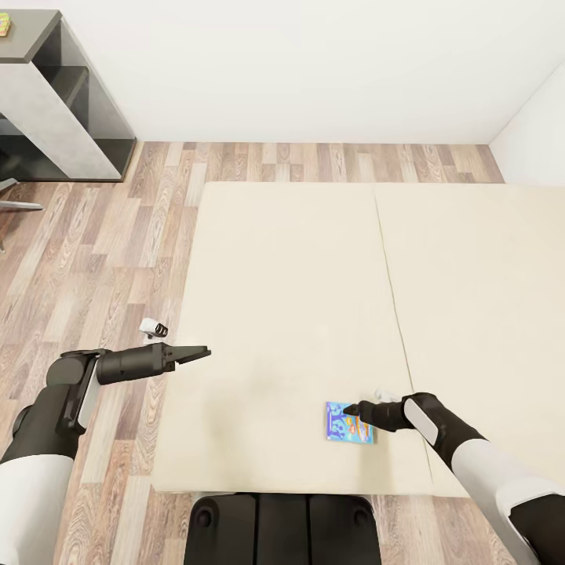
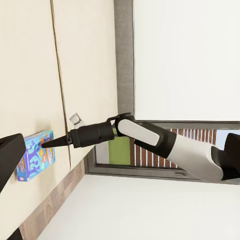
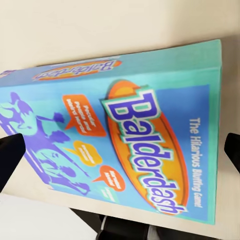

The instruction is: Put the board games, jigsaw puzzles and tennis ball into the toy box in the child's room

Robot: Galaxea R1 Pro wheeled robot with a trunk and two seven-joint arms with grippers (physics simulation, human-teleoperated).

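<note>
Light blue board game [image 1: 348, 422] lettered "Balderdash", "The Hilarious Bluffing Game", flat on beige bed [image 1: 298, 314] lower centre, right gripper [image 1: 351, 409] over it, finger spacing unclear, left gripper [image 1: 205, 352] open, empty.

L arm's black two-finger gripper [image 1: 202, 352] hangs level, fingers apart; R arm's black gripper [image 1: 351, 409] points left, fingers spread.
</note>
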